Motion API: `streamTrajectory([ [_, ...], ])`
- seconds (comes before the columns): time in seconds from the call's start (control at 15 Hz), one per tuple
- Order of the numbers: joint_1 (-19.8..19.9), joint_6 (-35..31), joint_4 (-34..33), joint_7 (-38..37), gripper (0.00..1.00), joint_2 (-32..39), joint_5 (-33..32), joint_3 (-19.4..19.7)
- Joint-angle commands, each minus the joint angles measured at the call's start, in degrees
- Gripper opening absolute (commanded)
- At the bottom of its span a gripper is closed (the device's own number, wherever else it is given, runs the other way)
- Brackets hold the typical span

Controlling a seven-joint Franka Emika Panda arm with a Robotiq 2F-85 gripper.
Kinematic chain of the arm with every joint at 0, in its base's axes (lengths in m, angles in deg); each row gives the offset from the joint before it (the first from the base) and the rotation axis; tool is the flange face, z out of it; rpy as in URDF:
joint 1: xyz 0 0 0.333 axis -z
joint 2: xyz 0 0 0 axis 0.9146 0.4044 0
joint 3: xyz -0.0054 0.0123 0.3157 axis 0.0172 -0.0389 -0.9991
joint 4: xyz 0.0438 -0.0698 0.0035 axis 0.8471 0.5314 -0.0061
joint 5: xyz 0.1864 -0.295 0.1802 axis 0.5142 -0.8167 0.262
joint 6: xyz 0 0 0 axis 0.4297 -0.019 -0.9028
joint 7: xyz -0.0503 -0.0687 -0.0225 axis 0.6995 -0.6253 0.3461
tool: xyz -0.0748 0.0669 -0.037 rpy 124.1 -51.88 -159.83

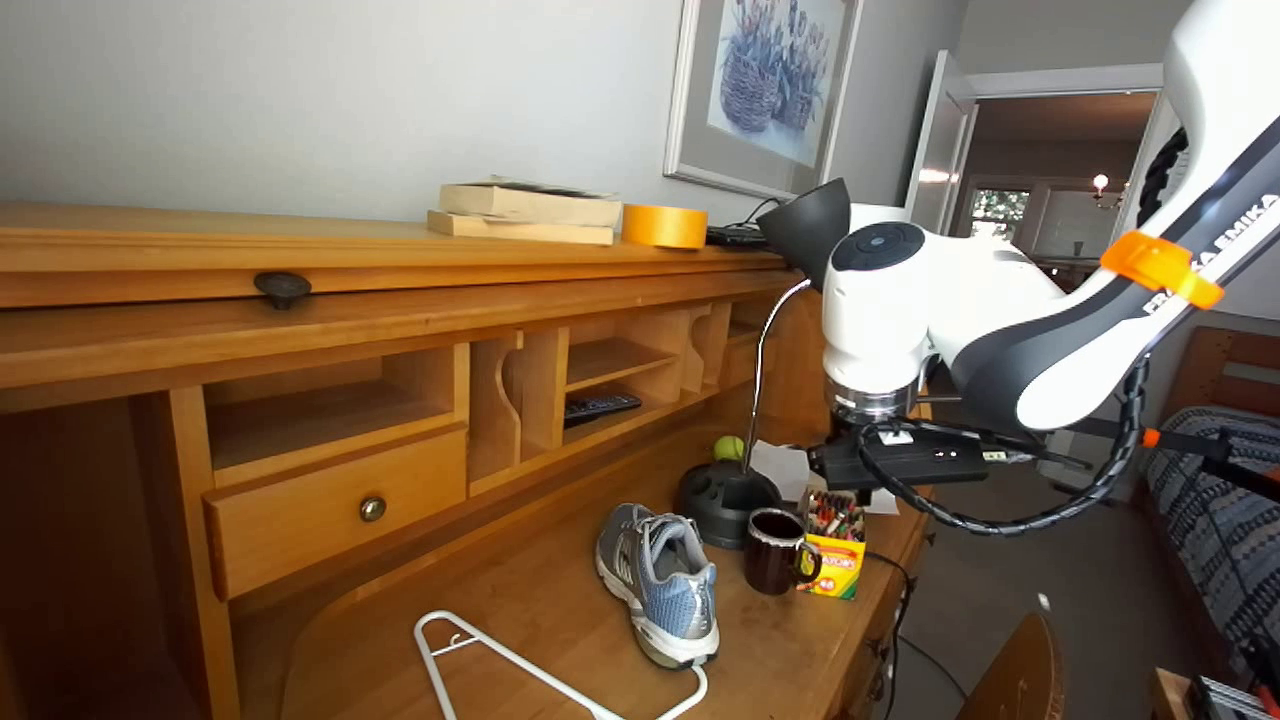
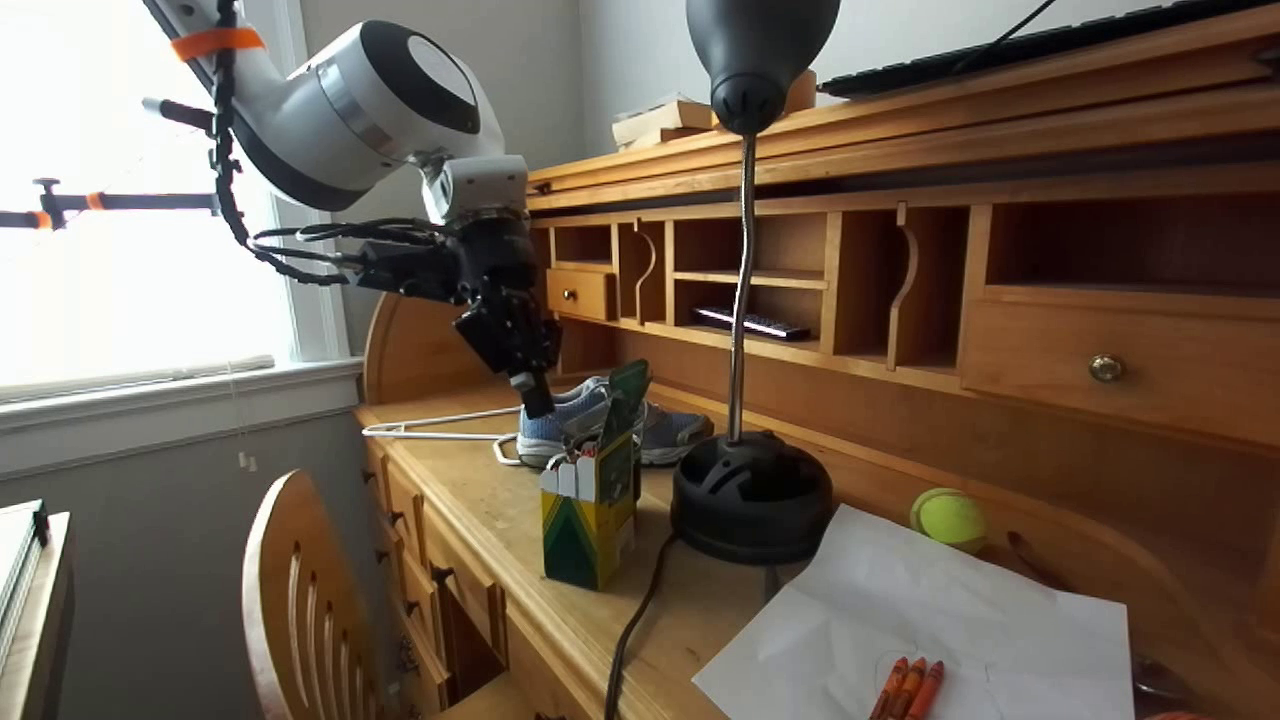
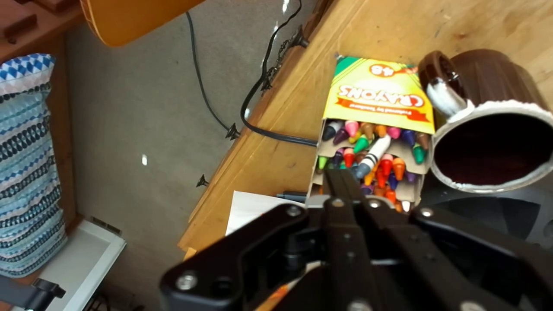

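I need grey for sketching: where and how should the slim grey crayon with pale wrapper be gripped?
Probably grip the grey crayon around its middle, from above, pinching across its thickness after opening the shut black gripper. It lies slanted atop multicoloured crayons in the yellow cardboard box, upper side exposed.

Yellow and green crayon box (image 3: 380,93), dark brown mug (image 3: 497,80), black tool (image 2: 537,400), blue and white banded bedding (image 3: 30,168)

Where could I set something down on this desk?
Bare wood shows between hanger and shoe; another patch lies between black cord and paper. Crowded near the gripper: crayon box, mug and lamp base stand close together.
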Motion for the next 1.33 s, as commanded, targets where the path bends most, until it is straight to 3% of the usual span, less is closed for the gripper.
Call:
streamTrajectory([
  [0.0, 0.06, 0.82, 0.13, 1.22, 0.00, 0.02, 1.75, 0.13],
  [1.27, -0.03, -0.59, -3.93, -0.14, 0.00, 5.71, 0.93, 0.98],
])
